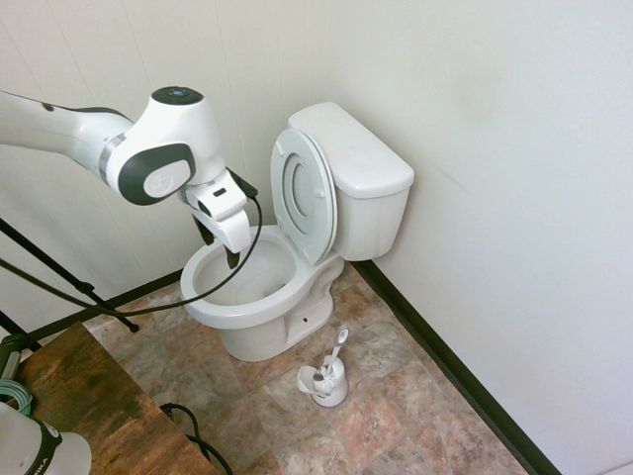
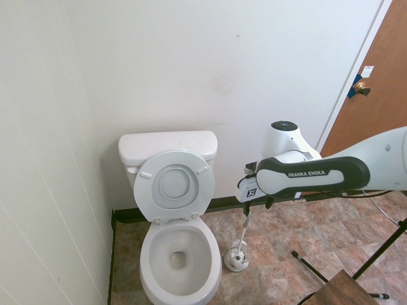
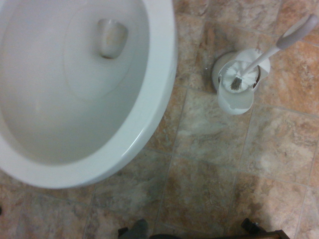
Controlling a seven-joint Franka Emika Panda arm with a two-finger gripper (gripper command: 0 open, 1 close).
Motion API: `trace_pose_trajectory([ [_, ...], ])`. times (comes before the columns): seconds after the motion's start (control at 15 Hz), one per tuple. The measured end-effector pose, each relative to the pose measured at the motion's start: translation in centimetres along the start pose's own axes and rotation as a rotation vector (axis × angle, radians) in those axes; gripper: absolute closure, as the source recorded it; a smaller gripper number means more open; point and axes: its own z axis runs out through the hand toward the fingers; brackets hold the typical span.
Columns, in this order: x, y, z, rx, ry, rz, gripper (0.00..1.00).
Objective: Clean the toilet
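The white toilet [image 1: 265,302] stands against the back wall, its seat and lid [image 1: 302,193] raised against the tank [image 1: 361,168]. The bowl [image 2: 180,254] is uncovered, and the wrist view looks down into it past the rim [image 3: 154,114]. My gripper [image 1: 219,249] hangs open above the floor beside the bowl, pointing down, with nothing between its fingers. A white toilet brush [image 1: 336,348] sits in its small holder [image 1: 324,384] on the floor beside the bowl. The brush head [image 3: 238,79] shows in the wrist view.
A white wall runs close behind and beside the toilet. A wooden table corner [image 1: 89,396] sits at the lower left. A brown door [image 2: 381,95] stands at the right. Tiled floor [image 3: 209,169] lies around the bowl and the brush holder [image 2: 236,259].
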Motion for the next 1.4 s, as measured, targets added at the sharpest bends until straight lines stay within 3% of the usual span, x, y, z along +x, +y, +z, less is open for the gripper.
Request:
trace_pose_trajectory([
  [0.4,9.4,-2.3,8.0,-0.043,-0.015,0.157,0.00],
  [0.93,21.5,-3.6,22.5,-0.037,-0.131,0.315,0.00],
  [1.4,25.5,-2.8,31.7,-0.082,-0.189,0.369,0.00],
])
